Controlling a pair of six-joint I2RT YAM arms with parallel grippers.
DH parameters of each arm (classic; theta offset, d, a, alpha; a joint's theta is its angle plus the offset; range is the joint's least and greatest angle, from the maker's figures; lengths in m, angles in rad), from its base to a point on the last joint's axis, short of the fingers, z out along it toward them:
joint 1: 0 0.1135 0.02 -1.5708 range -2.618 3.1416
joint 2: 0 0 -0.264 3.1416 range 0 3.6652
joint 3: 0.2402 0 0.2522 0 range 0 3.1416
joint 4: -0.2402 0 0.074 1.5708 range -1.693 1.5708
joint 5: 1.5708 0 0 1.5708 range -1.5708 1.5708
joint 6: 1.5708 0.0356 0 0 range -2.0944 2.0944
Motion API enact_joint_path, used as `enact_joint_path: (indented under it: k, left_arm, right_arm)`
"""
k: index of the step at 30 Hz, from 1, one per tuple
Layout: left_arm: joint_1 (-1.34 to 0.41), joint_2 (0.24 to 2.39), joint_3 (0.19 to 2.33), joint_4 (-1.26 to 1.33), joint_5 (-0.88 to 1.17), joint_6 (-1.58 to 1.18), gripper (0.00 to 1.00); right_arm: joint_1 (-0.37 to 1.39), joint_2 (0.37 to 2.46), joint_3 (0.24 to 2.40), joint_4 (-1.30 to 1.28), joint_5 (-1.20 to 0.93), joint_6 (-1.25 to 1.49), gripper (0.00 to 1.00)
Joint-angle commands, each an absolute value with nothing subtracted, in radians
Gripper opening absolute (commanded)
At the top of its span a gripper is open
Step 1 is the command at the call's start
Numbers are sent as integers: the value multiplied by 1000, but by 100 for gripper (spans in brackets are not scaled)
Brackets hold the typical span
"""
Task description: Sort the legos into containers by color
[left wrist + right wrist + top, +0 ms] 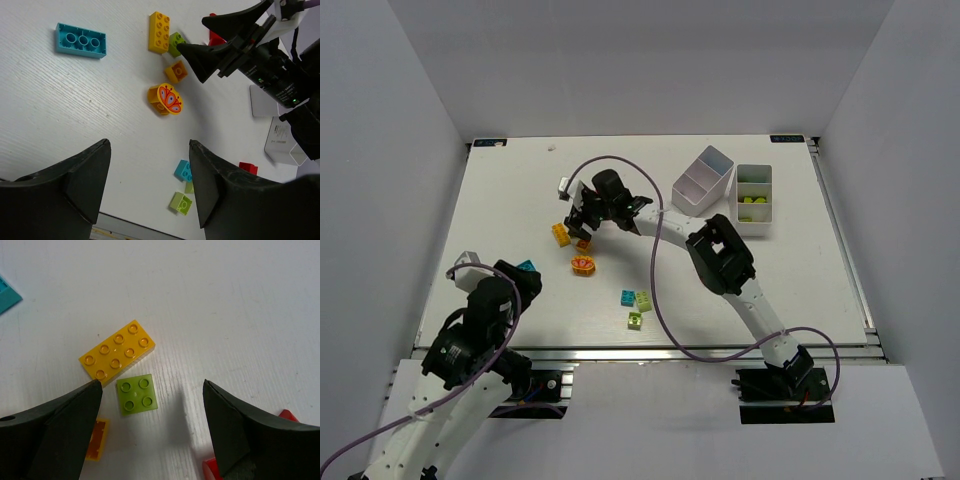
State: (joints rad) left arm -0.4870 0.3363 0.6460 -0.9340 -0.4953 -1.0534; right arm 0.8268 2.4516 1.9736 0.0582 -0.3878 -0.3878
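My right gripper [582, 215] hangs open over a cluster of legos at the table's left middle. In its wrist view a green brick [137, 394] lies on the table between the open fingers of the right gripper [151, 385], untouched. Next to it are a yellow brick [117, 355], an orange brick [97, 438] and a red one [212, 467]. My left gripper [148, 145] is open and empty above bare table, near a cyan brick [80, 40]. The two white containers [703, 180] [754, 198] stand at the back right, one holding lime pieces.
An orange butterfly-printed brick [583, 264] lies just in front of the other orange brick. A small cyan brick [628, 297] and two lime bricks [644, 300] [635, 320] sit near the front centre. The right arm's forearm [720, 255] and its purple cable [660, 300] cross the middle of the table.
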Motion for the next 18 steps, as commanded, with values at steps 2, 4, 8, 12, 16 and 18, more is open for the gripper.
enact_joint_path:
  k: [2, 4, 8, 12, 16, 18]
  left_arm:
    - [-483, 362, 667, -928, -522, -1058, 74]
    - [-483, 367, 664, -922, -523, -1054, 74]
    - [-483, 376, 661, -913, -526, -1049, 75]
    - [-483, 380, 657, -900, -528, -1046, 75]
    - [-483, 388, 655, -894, -528, -1043, 75]
    - [-483, 388, 657, -899, -528, -1040, 75]
  right_arm:
    - [839, 2490, 2037, 34, -380, -472, 85]
    - [839, 2496, 2045, 22, -368, -491, 84]
    - [838, 2500, 2045, 5, -353, -540, 81]
    - [838, 2511, 2048, -23, -344, -603, 78]
    - [838, 2539, 2085, -72, -362, -659, 74]
    - [839, 2548, 2092, -86, -382, -673, 72]
